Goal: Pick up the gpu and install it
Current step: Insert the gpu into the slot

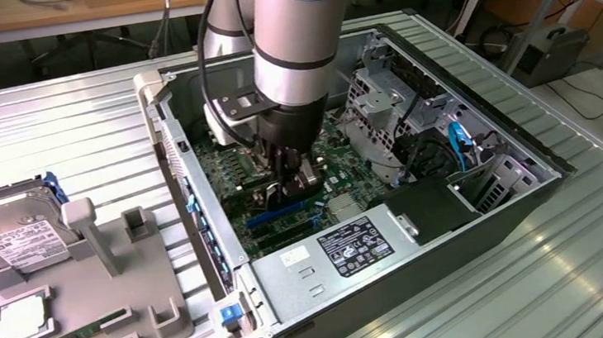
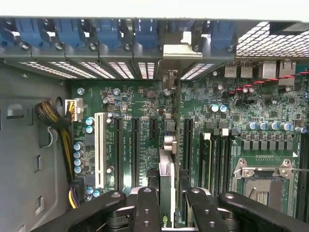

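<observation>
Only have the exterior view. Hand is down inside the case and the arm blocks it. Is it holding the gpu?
Observer: Yes. The wrist view shows the gpu edge-on between the fingers of the hand.
Operator: Where's its bracket?
Observer: The silver bracket is at the rear slot row, beside the blue latches.
Operator: Is it over the white slot?
Observer: No. The white slot is bare, off to the card's side.

gpu [image 2: 166,181] edge-on, upright over green motherboard; silver bracket end at rear slot openings
</observation>
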`<state>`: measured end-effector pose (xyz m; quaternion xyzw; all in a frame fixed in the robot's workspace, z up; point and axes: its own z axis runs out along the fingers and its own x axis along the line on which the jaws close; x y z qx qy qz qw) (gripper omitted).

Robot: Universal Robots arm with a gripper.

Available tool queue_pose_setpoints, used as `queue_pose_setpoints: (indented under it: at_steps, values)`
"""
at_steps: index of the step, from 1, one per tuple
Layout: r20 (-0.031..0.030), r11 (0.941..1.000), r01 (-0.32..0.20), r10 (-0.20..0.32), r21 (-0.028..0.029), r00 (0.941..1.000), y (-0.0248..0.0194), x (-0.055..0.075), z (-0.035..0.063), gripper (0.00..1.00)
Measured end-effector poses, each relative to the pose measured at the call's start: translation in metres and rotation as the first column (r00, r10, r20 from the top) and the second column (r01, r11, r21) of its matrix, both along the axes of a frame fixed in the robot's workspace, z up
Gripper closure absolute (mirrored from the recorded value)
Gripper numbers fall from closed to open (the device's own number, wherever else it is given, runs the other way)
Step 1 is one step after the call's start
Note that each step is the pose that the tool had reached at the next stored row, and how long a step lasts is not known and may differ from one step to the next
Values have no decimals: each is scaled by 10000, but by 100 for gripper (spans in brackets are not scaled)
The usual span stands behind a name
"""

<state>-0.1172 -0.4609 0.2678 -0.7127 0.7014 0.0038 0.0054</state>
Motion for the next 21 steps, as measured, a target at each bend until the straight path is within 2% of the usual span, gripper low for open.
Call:
queue_pose_setpoints:
  at_steps: [6,11,19,21]
  values:
    - [0,10000,-19,19,49,10000,0,-27,-66,74]
    - [1,9998,-18,18,194,10000,1,-36,-93,74]
    - [1,9994,-19,19,334,10000,1,-36,-125,74]
    - [-1,9994,-19,19,344,10000,1,-36,-142,74]
